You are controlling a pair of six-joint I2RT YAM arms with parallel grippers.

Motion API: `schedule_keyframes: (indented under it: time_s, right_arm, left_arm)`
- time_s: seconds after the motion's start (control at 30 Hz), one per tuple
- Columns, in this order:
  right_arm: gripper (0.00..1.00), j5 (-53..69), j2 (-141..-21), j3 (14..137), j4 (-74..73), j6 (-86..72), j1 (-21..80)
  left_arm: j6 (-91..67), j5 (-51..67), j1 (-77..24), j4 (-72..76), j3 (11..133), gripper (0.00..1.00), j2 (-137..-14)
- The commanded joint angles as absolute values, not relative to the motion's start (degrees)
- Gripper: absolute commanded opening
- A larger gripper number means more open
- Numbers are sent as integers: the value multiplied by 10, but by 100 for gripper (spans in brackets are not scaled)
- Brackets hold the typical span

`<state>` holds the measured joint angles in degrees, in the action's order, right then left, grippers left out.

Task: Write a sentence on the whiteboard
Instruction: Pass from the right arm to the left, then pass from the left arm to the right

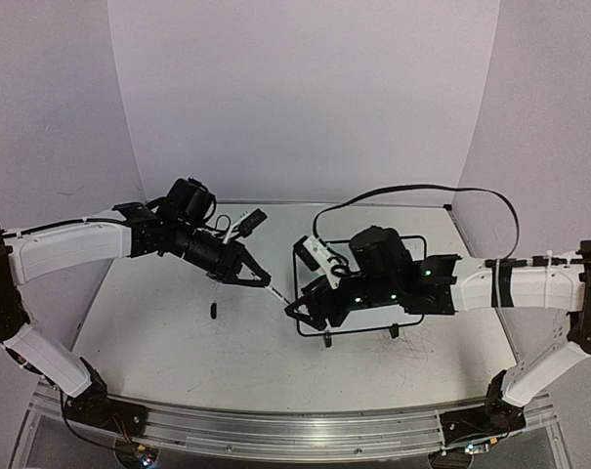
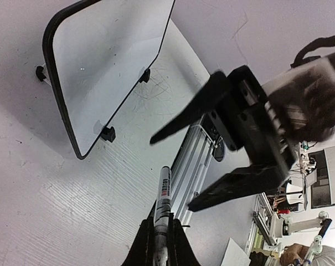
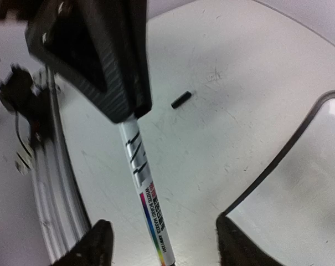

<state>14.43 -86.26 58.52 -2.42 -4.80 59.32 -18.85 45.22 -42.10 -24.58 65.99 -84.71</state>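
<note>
The whiteboard (image 1: 417, 246) lies flat on the table at centre right, mostly covered by my right arm; it also shows in the left wrist view (image 2: 106, 61) and the right wrist view (image 3: 305, 188). My left gripper (image 1: 248, 274) (image 2: 163, 224) is shut on a white marker (image 1: 274, 289) (image 2: 164, 188) (image 3: 148, 199) and holds it out above the table, left of the board. My right gripper (image 1: 297, 305) (image 3: 161, 244) is open, and the marker's free end passes between its fingers (image 3: 95, 246) without touching them. In the left wrist view it shows open (image 2: 181, 163).
A small black cap (image 1: 214, 311) (image 3: 180, 99) lies on the table left of the grippers. The aluminium rail (image 1: 275, 430) runs along the near edge. A black cable (image 1: 402, 191) loops behind the board. The table (image 1: 178, 342) is white with flat back walls.
</note>
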Motion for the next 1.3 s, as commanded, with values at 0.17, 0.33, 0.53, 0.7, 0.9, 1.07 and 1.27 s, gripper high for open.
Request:
schedule_keyframes:
  time_s: [0.17, 0.33, 0.53, 0.7, 0.9, 1.07, 1.27]
  right_arm:
    - [89, 304, -789, 438, 444, -409, 534]
    - [89, 309, -803, 438, 540, -483, 520]
    - [84, 343, -817, 454, 635, -526, 505]
    - [72, 353, -839, 485, 640, -533, 504]
    - [50, 333, -856, 497, 649, -538, 504]
    - [38, 349, -879, 515, 649, -538, 504]
    - [34, 337, -884, 515, 650, -537, 503]
  left_arm:
    - [-260, 448, -414, -97, 692, 0, -795]
    - [-381, 455, -415, 130, 627, 0, -759]
    - [-413, 442, -418, 159, 636, 0, -779]
    - [-426, 450, -425, 173, 641, 0, -793]
    - [-429, 447, -428, 177, 633, 0, -789]
    - [-429, 449, -430, 179, 626, 0, -787]
    - [-428, 456, -430, 179, 615, 0, -782]
